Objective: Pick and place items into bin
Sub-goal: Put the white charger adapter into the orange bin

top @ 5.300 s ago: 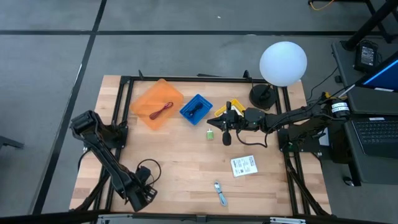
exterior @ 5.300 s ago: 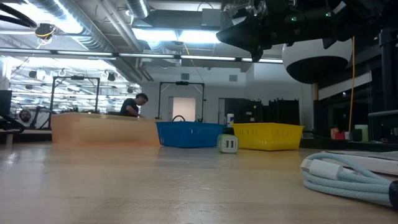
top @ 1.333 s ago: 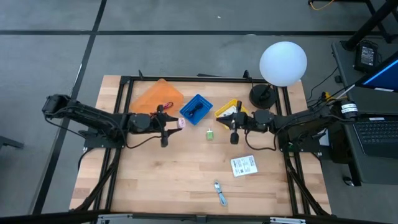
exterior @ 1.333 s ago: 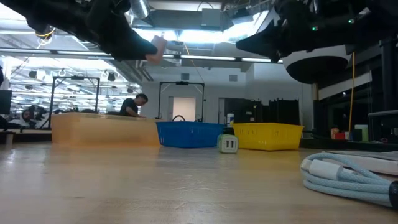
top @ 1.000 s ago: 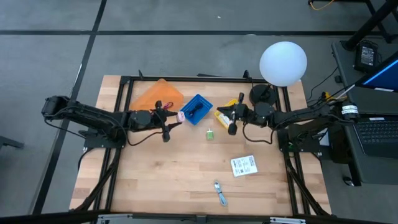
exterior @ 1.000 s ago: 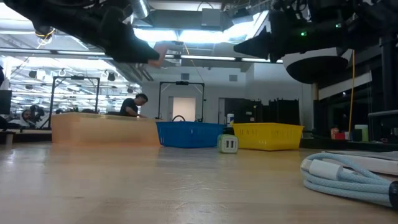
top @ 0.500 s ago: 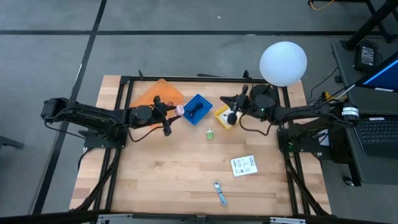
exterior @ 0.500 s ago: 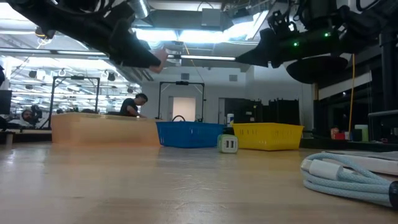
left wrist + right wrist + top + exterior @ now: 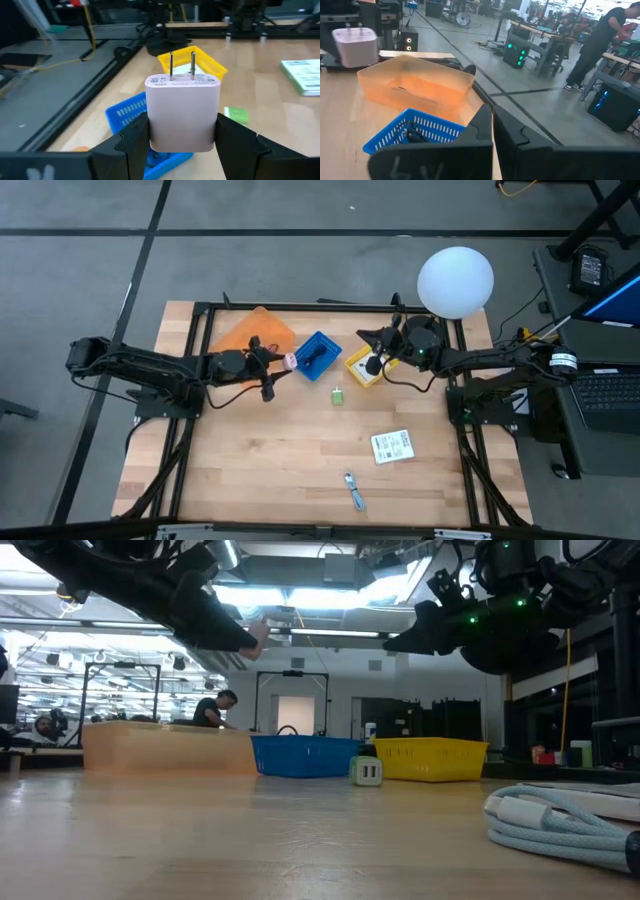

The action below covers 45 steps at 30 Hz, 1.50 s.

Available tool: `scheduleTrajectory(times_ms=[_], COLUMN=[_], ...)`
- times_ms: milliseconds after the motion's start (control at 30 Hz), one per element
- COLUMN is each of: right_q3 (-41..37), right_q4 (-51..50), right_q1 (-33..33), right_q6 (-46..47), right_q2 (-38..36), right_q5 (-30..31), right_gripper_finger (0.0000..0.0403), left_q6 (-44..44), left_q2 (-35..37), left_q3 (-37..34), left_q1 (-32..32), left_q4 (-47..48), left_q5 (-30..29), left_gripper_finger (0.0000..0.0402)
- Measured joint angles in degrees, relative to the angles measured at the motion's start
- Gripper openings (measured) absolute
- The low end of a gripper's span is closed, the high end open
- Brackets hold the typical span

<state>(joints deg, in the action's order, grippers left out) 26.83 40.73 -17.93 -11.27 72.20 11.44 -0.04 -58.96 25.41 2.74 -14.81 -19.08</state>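
Observation:
My left gripper (image 9: 287, 361) holds a pink block (image 9: 182, 112) with two metal prongs in the air, just left of the blue bin (image 9: 316, 355). In the low view the block (image 9: 260, 633) shows high above the table. My right gripper (image 9: 364, 336) is shut on nothing and hovers over the far left corner of the yellow bin (image 9: 360, 367). A black coiled cable (image 9: 318, 354) lies in the blue bin. A tiny green piece (image 9: 339, 395), a white printed packet (image 9: 392, 446) and a coiled pale blue cable (image 9: 354, 492) lie on the wood. My left gripper pinches the pink block by its two opposite side faces (image 9: 150, 125) between its two fingers (image 9: 131, 142). The fingers come level from the table's left. The end with the prongs (image 9: 181, 65) sticks out past the fingertips. The block is lifted clear of table and bins.
An orange bin (image 9: 248, 335) stands at the far left, partly under my left arm. A white globe lamp (image 9: 455, 281) stands on its black base at the far right corner. The pale coiled cable (image 9: 560, 822) lies close to the low camera. A person (image 9: 600, 40) stands beyond the table.
My right gripper, still shut, has swung toward the table's far edge, from beside the green piece to over the yellow bin's far left corner.

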Motion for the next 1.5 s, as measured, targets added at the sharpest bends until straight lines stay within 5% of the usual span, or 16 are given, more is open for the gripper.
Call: scheduleTrajectory(times_ms=[500, 1500], right_q3=[0.0, 0.0], right_q4=[0.18, -2.54], right_q1=[-0.05, -0.03], right_q6=[0.19, 3.51], right_q2=[0.0, 0.0], right_q5=[0.0, -2.6], right_gripper_finger=[0.0, 0.0], left_q6=[-1.22, -15.17], left_q2=[0.0, 0.0], left_q3=[0.0, 0.55], left_q1=[0.0, -0.54], left_q4=[0.57, 13.67], left_q5=[8.6, 14.32], left_gripper_finger=[0.0183, 0.0183])
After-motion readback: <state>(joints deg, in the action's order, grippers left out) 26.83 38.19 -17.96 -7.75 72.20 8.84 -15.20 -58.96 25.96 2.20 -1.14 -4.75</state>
